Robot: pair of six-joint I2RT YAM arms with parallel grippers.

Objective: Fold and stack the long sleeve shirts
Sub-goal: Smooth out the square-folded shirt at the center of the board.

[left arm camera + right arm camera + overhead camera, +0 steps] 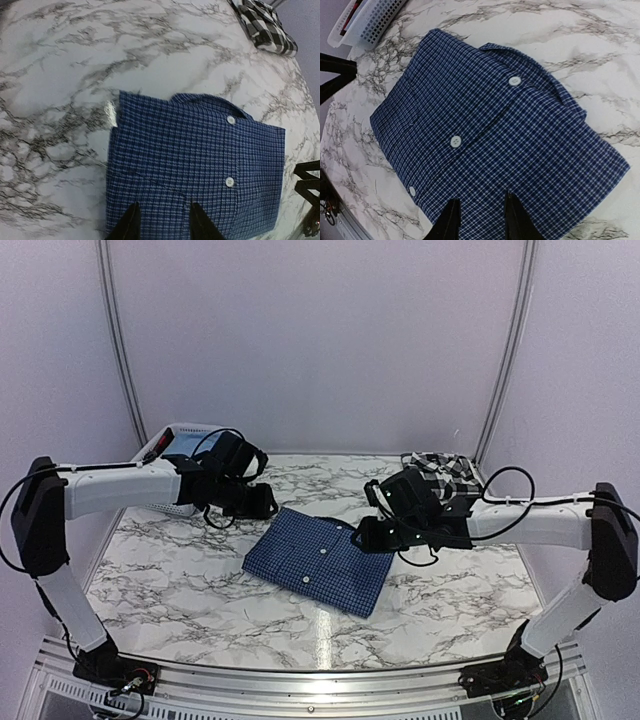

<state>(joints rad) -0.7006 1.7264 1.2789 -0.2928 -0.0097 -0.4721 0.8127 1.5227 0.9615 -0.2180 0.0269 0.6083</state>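
light: soft, even brightness is filling all views | glare: a small spot is shining on the bench | shadows: staying faint

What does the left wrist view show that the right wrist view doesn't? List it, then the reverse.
Only left wrist: the plaid shirt at a corner of the table. Only right wrist: the basket, and a third button on the blue shirt. Both: the folded blue shirt on the table, with the open left gripper or right gripper over its edge.
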